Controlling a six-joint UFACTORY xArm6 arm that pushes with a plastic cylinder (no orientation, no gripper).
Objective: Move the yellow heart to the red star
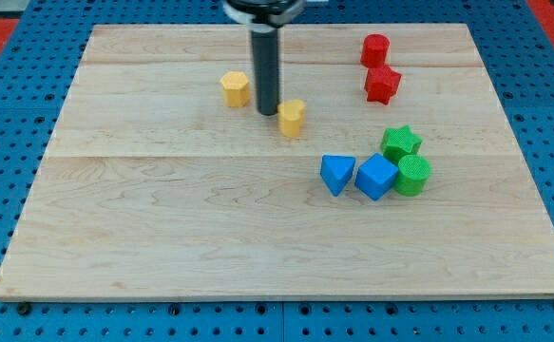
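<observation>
Camera view shows my tip (268,113) resting on the wooden table (210,237) in its upper middle part, touching or just beside the left flank of the yellow heart (292,117). No fingers exist on this rig, only a bare rod, so nothing is spread or pinched. The red star (382,84) lies toward the table's top right, well apart from the heart, with a red block (375,49) of unclear shape just above it, nearer the top edge. A yellow hexagon-like block (236,88) sits left of the rod.

To do the push well, I judge the tip should stay behind the heart on its lower-left side, so the line of travel runs rightward and slightly toward the top edge. An off-centre contact would likely spin the heart away, so small corrections matter. Stopping short should keep the star from being knocked into the red block.

Toward the right edge cluster a green star (401,142), a green round block (412,175), a blue cube (376,177) and a blue triangular block (336,174), below the likely path. The pale planks look smooth; around them lies blue perforated flooring (10,313).
</observation>
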